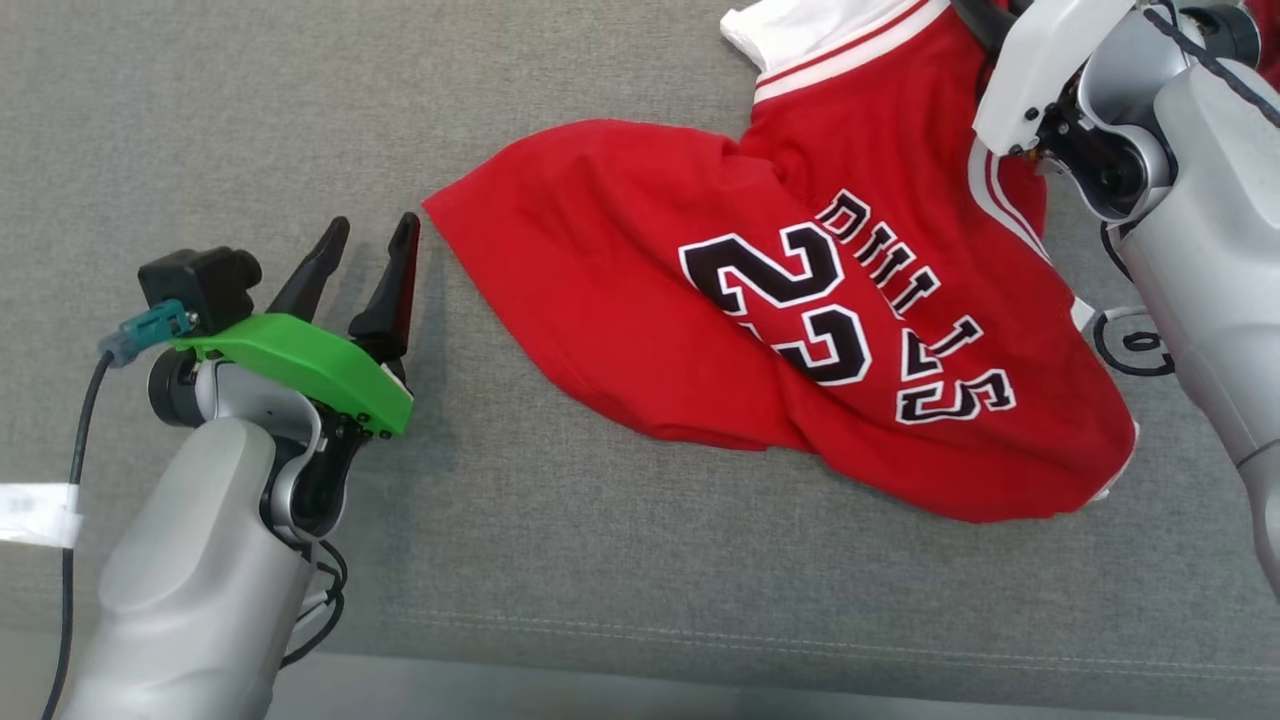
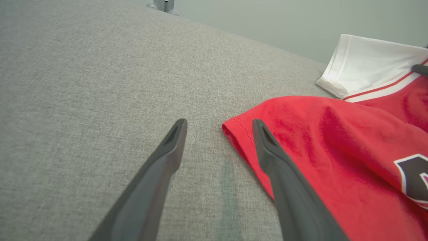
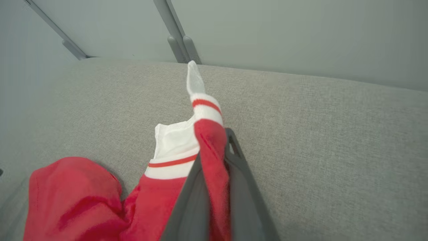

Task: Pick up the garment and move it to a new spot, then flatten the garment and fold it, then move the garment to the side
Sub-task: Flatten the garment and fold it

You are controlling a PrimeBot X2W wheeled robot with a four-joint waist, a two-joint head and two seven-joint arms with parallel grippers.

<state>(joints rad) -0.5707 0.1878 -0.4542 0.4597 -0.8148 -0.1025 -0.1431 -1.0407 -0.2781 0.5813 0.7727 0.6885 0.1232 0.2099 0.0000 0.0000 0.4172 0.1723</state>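
"BULLS" on jersey [image 1: 620, 300]; number starts 2, second digit unclear.

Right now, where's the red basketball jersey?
The jersey lies centre-right in head view on the grey fabric, corner beside left gripper, striped edge in right gripper.

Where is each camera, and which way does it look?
Head: up high, looking down at the red shirt on the grey cushion; its left arm and right arm show.
Left wrist: looks along the open left fingers toward the shirt's hem.
Right wrist: looks along the right fingers, shut on the shirt's striped edge.
Shared: all three see the shirt.
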